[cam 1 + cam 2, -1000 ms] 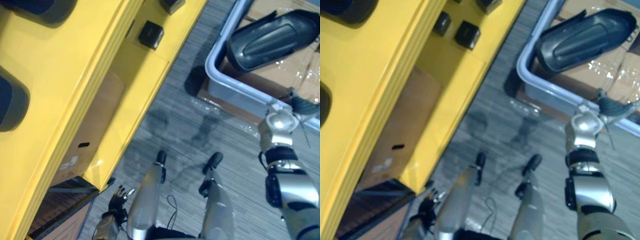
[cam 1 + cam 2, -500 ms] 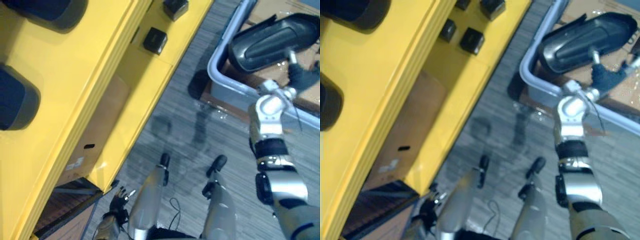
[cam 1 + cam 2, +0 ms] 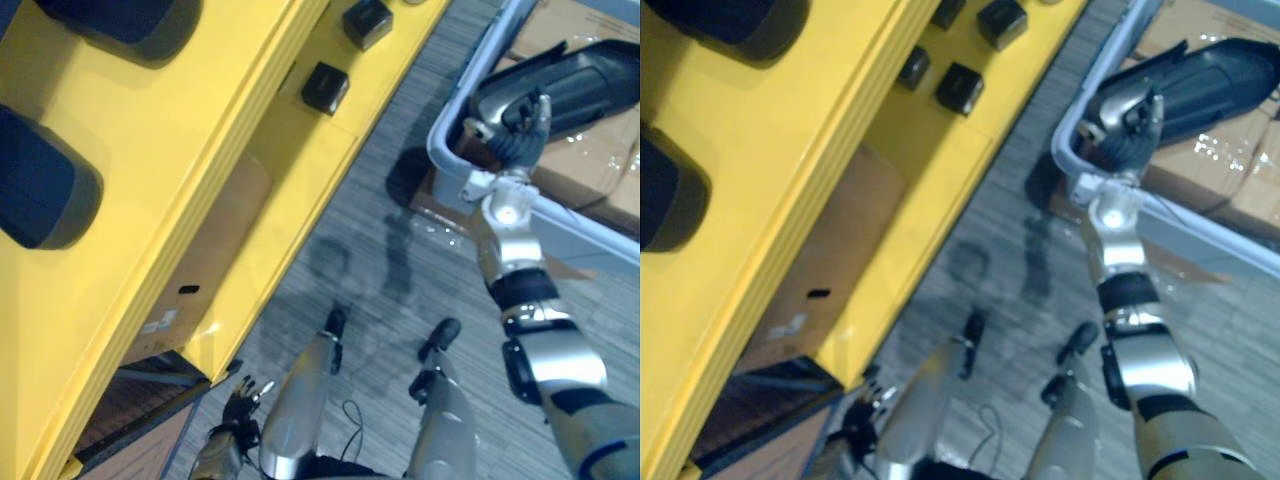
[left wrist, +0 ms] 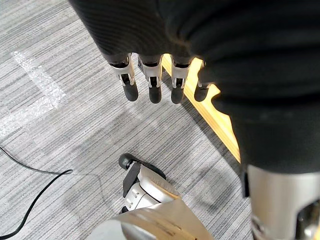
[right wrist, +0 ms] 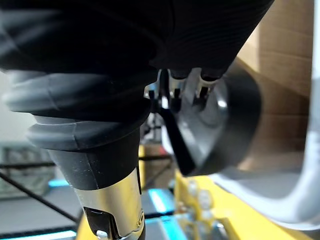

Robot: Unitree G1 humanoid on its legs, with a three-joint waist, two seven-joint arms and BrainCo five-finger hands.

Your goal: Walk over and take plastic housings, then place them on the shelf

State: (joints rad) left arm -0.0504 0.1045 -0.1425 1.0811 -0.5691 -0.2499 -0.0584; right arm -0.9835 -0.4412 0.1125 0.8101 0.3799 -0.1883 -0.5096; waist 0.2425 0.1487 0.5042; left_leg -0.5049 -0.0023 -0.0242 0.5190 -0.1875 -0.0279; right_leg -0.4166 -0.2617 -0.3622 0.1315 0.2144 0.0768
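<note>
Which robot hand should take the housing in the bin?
Right. The right robot hand is at the dark plastic housing in the grey bin; the left robot hand hangs open, low by the yellow shelf.

Right hand (image 3: pixel 1127 128) lies on the plastic housing (image 3: pixel 1215 82) in the grey bin (image 3: pixel 1102 72).

No legible text, number or sign recorded. One small white label (image 3: pixel 160 322) sits on the side of the cardboard box (image 3: pixel 215 250) under the yellow shelf (image 3: pixel 200 130), near the left hand (image 3: pixel 240 395) and well apart from the right hand (image 3: pixel 515 125). Its print is too small to read.
</note>
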